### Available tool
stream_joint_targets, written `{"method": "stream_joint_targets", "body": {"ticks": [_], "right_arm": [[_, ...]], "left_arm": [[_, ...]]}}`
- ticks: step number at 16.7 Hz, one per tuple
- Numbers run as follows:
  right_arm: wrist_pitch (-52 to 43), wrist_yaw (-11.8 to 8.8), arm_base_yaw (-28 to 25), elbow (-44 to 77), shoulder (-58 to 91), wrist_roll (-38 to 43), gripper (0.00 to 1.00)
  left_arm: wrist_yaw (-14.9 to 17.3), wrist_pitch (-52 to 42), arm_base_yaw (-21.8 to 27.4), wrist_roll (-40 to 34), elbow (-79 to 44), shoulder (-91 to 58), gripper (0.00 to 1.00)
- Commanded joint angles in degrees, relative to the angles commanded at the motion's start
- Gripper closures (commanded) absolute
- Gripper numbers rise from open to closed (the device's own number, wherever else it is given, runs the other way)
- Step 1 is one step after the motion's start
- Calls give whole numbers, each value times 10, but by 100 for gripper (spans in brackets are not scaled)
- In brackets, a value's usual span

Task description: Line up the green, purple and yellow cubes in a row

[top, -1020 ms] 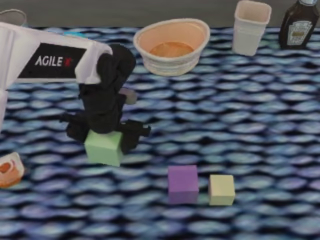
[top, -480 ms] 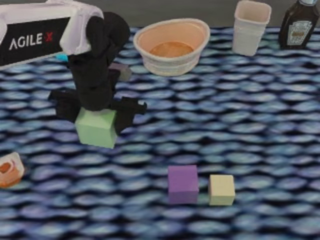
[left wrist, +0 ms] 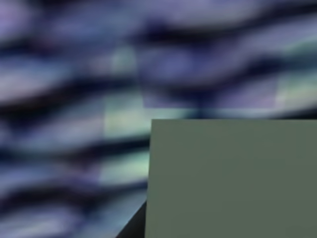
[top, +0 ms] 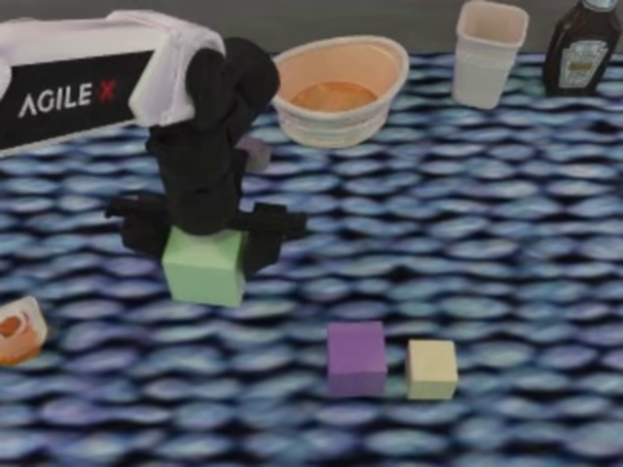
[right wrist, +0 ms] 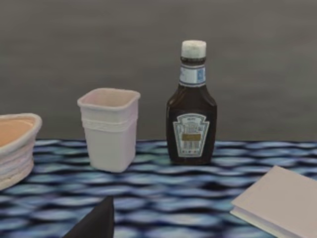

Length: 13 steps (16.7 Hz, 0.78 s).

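The pale green cube (top: 203,269) hangs at the left of the table with my left gripper (top: 206,248) shut on it, one black finger on each side. In the left wrist view the green cube (left wrist: 233,178) fills the lower right. The purple cube (top: 356,358) rests near the front centre, and the small cream-yellow cube (top: 431,369) sits just to its right with a narrow gap between them. The top view does not show my right gripper. Its own wrist view shows a single dark fingertip (right wrist: 99,218).
A cream bowl (top: 336,126) stands at the back centre, with a white cup (top: 490,53) and a dark sauce bottle (top: 582,49) at the back right. An orange-and-white object (top: 18,331) lies at the left edge. A flat white slab (right wrist: 282,201) appears in the right wrist view.
My left gripper, holding the green cube, first drew back toward the far left, then shifted right and a little toward the front. The purple and yellow cubes have not moved.
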State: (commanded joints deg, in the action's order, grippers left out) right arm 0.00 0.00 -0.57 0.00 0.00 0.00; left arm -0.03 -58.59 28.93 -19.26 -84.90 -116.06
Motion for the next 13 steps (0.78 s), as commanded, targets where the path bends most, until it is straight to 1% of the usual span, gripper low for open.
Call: {"method": "stream_joint_targets", "body": {"ticks": [5, 7, 9, 13], "right_arm": [[0, 0, 0, 0, 0, 0, 0], [0, 0, 0, 0, 0, 0, 0], [0, 0, 0, 0, 0, 0, 0], [0, 0, 0, 0, 0, 0, 0]], "left_arm": [[-1, 3, 64, -132, 70, 64, 100], [-1, 5, 82, -168, 90, 84, 100], [-1, 6, 89, -181, 97, 93, 100], [-1, 7, 86, -179, 97, 89, 100]]}}
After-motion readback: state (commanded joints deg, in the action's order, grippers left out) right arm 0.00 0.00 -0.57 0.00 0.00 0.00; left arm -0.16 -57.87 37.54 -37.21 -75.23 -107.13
